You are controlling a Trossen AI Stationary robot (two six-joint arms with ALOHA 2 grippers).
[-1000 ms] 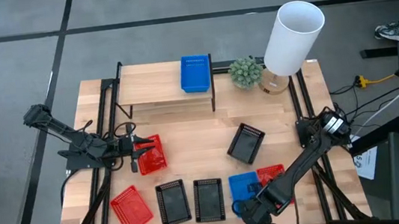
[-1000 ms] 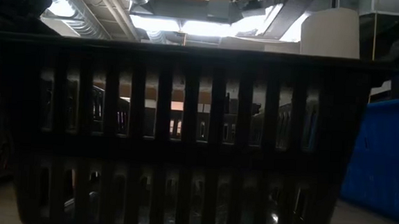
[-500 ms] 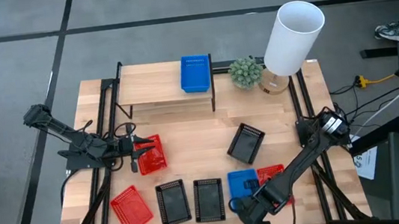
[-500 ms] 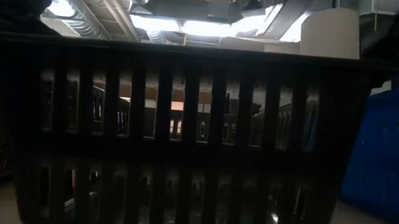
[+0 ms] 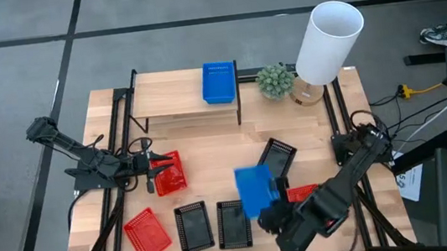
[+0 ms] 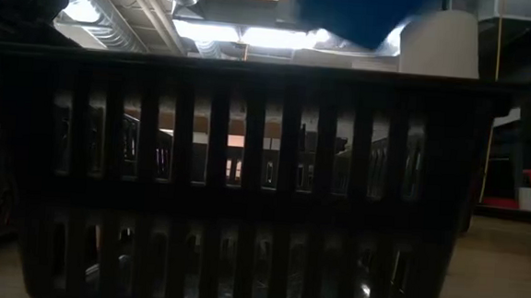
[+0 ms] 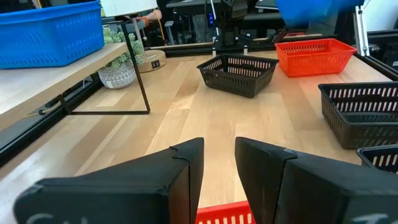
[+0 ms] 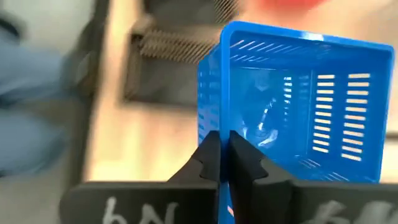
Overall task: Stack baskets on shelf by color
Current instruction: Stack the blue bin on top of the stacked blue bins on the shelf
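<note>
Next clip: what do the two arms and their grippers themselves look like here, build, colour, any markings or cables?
Both arms are dark, nearly black, jointed segments. The left gripper has two blocky matte-black fingers with flat inner faces and faint pale lettering low on the body. The right gripper shows similar black fingers and pale scrawled lettering. Thin black cables loop beside the left arm and near the right arm's base.

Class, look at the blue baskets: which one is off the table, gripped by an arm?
The blue basket pinched at its rim by the right end effector; the other blue basket rests on the shelf.
</note>
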